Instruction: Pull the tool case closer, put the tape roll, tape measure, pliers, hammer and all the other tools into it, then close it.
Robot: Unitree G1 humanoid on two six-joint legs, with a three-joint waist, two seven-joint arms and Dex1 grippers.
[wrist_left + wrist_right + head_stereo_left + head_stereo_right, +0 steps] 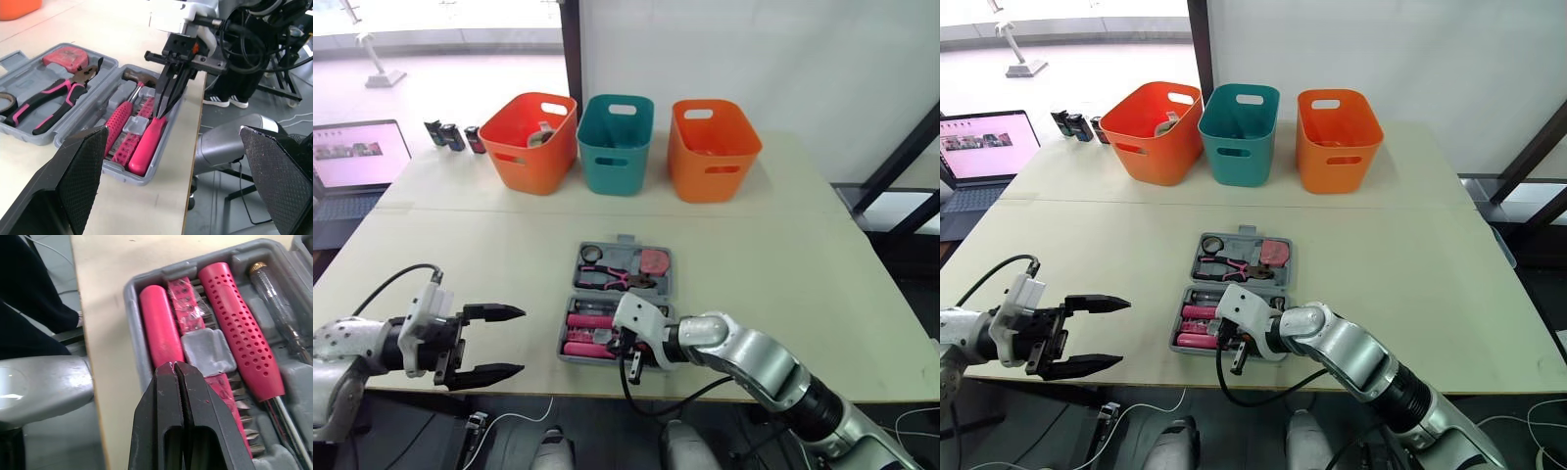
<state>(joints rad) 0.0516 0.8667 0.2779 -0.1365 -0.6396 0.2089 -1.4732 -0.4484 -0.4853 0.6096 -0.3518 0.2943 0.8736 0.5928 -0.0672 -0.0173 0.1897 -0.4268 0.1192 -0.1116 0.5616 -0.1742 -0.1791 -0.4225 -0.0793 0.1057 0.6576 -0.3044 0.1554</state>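
Open tool case [668, 286] at the desk's [783, 264] front edge, pliers [612, 279] inside it, right gripper [174, 367] pinched together, tips against a pink handle [159, 323] in the case, left gripper [522, 342] spread wide, left of the case

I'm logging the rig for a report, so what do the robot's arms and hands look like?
The left arm and right arm have rounded silver-grey shells; each wrist is white, with a black cable looping out. The left hand and right hand each have two black tapering fingers, the left's pads cross-hatched.
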